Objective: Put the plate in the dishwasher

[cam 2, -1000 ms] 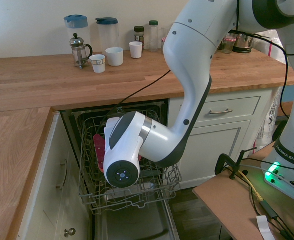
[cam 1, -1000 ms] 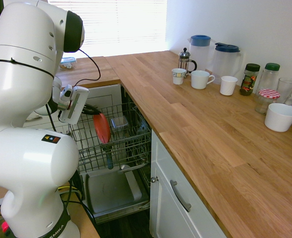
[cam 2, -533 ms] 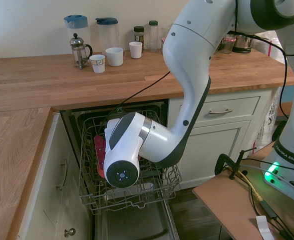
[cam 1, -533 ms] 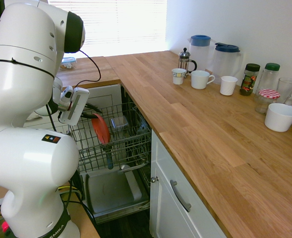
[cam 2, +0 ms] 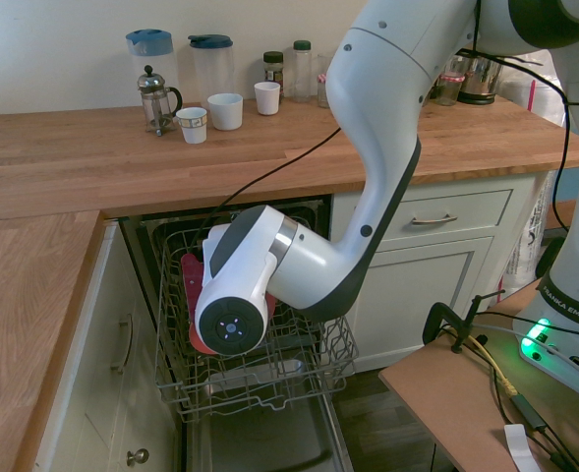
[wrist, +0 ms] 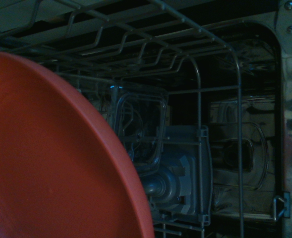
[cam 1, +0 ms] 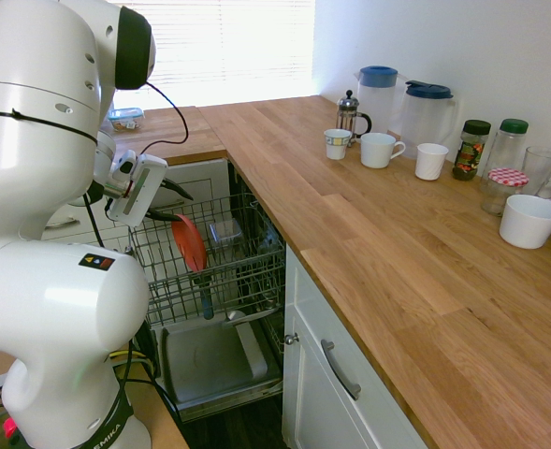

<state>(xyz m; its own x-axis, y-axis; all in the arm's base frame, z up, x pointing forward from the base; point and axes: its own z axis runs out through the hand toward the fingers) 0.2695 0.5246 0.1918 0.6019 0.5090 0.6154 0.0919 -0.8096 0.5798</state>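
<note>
The coral-red plate [cam 1: 189, 243] stands on edge among the wires of the dishwasher's pulled-out rack [cam 1: 252, 271], above the lowered steel door panel [cam 1: 210, 360]. My gripper [cam 1: 173, 206] is just behind the plate's upper rim, its two dark fingers spread apart and open. In the second exterior view my wrist covers most of the plate [cam 2: 188, 277] and hides the fingers; the rack [cam 2: 323, 356] shows around it. In the wrist view the plate [wrist: 46, 163] fills the near side, with rack wires [wrist: 200, 99] behind.
A clear plastic tub [cam 1: 224, 231] sits in the rack past the plate. The wooden counter [cam 1: 378, 243] carries mugs, a French press [cam 1: 350, 114], two jugs, jars and a white bowl [cam 1: 529, 221]. White drawers with metal handles [cam 1: 340, 369] flank the dishwasher.
The fingers have spread from shut to open and let go of the plate, which now leans in the rack. My wrist has drawn back and up a little.
</note>
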